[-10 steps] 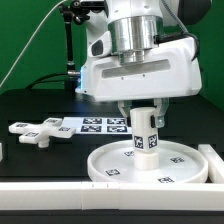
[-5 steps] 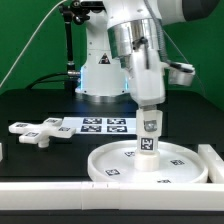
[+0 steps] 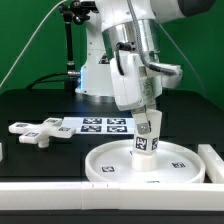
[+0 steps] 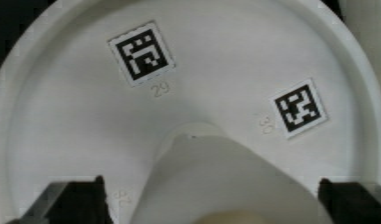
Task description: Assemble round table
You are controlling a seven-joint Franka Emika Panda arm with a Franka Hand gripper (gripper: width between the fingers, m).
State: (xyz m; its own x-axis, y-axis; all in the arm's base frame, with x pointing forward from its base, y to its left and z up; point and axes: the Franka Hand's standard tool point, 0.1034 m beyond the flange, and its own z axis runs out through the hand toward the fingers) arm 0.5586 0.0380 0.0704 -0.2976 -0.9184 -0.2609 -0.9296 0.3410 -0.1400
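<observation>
The large round disc [image 3: 175, 165] lies rim up at the front of the table. The short cylinder leg [image 3: 146, 140] stands on its central hub, leaning slightly. My gripper [image 3: 142, 113] is straight above the leg, its fingers down around the leg's top. In the wrist view the leg [image 4: 222, 175] sits between the two dark fingers [image 4: 71, 200], which are still closed on its sides. The disc [image 4: 98, 130] fills that view, with two tags showing. The cross-shaped foot [image 3: 35, 130] lies on the table toward the exterior view's left.
The marker board [image 3: 105, 124] lies flat behind the disc. Long white bars edge the front [image 3: 60, 195] and the exterior view's right [image 3: 213, 160]. The arm's base and a black stand [image 3: 68, 60] are at the back.
The wrist has turned with the leg, from broadside to edge-on in the exterior view. The leg stays on the disc's hub and now leans a little.
</observation>
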